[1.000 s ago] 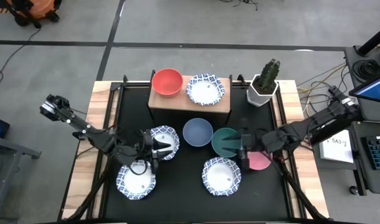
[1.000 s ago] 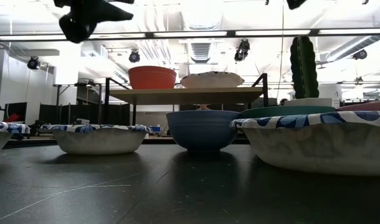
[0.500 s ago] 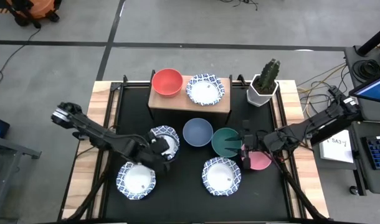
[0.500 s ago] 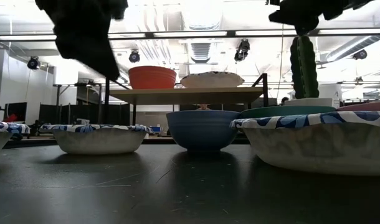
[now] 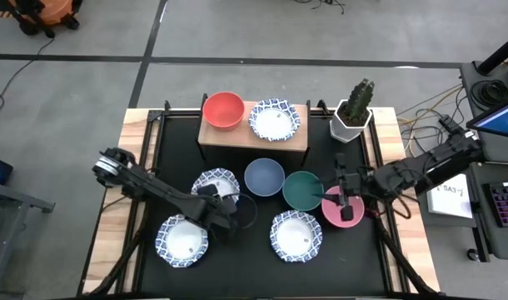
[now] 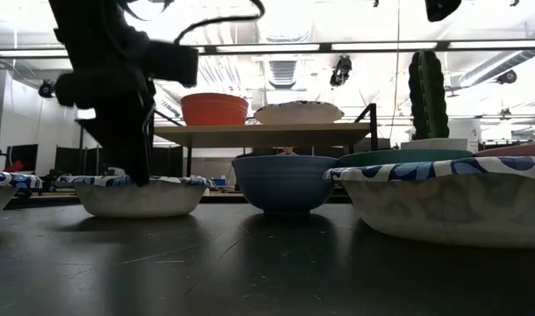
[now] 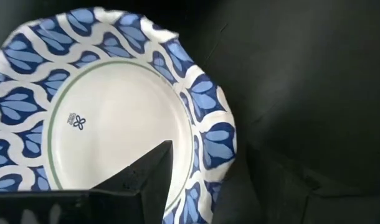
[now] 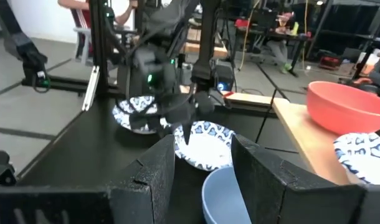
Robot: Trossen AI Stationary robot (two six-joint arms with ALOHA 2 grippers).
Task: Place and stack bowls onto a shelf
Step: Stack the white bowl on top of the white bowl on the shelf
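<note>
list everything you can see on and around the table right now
patterned bowls: four, white with blue rims; one on the shelf, three on the black tabletop
red bowl: one, on the shelf beside the patterned one
blue bowl: one, tabletop centre, in front of the shelf
green bowl: one, right of the blue bowl
pink bowl: one, right of the green bowl, partly under the right arm
shelf: one, light wood, at the table's back
cactus pot: one, white with green cactus, right of the shelf
left tool: low, beside the upper-left patterned bowl on the tabletop
right tool: over the pink bowl
</note>
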